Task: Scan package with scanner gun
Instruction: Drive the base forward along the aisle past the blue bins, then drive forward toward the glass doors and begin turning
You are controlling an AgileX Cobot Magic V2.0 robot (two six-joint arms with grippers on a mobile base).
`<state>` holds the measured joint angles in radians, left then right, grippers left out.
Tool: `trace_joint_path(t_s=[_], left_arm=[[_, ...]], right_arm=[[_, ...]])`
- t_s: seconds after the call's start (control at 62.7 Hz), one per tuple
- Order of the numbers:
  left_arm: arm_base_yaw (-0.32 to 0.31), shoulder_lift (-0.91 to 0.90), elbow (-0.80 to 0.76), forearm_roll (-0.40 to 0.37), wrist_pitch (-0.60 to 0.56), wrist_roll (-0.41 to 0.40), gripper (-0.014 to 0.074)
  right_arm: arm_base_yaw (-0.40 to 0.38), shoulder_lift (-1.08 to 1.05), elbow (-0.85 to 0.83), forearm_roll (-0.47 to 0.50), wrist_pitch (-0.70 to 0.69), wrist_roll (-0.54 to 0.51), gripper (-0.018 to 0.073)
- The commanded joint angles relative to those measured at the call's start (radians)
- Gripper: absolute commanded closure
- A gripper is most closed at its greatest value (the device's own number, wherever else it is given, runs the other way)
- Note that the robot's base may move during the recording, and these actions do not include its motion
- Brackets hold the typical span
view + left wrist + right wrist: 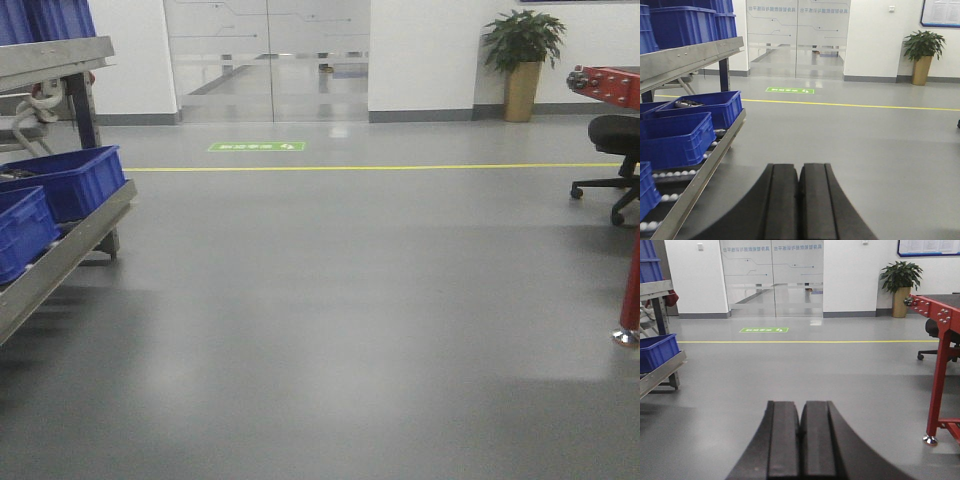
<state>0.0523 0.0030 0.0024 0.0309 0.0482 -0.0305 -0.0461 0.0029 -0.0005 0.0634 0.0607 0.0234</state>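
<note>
Black left gripper (799, 172) and right gripper (801, 410), jaws together, grey floor (865, 140) beyond

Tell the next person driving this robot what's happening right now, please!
Tools: left tool and right tool are both shut, holding nothing.
Job's things: the package and the scanner gun show in no view. The cameras look across grey floor, with blue bins on a metal rack to the left and a red frame to the right.
Done: nothing that shows.
Left: find both things, pick up the scanner gun, scan the package.
</note>
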Motion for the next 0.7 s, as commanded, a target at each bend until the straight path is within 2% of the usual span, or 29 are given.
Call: trace_joint_path(t_s=[0.0, 0.303, 0.559, 0.686], left_arm=[[-0.001, -0.003, -0.002, 0.003, -0.013, -0.003, 0.0707], [-0.001, -0.003, -0.002, 0.003, -0.013, -0.003, 0.0707], [-0.071, -0.003, -0.002, 0.003, -0.013, -0.003, 0.0707], [-0.064, -0.003, -0.002, 0.003, -0.013, -0.003, 0.0707]], right_arm=[[-0.004, -0.003, 0.0, 0.003, -0.024, 0.002, 0.0724], [-0.004, -0.003, 0.0, 0.003, -0.024, 0.002, 0.0724], [-0.004, -0.003, 0.0, 0.003, -0.024, 0.002, 0.0724], [-0.015, -0.003, 0.0, 0.003, -0.024, 0.002, 0.0724]])
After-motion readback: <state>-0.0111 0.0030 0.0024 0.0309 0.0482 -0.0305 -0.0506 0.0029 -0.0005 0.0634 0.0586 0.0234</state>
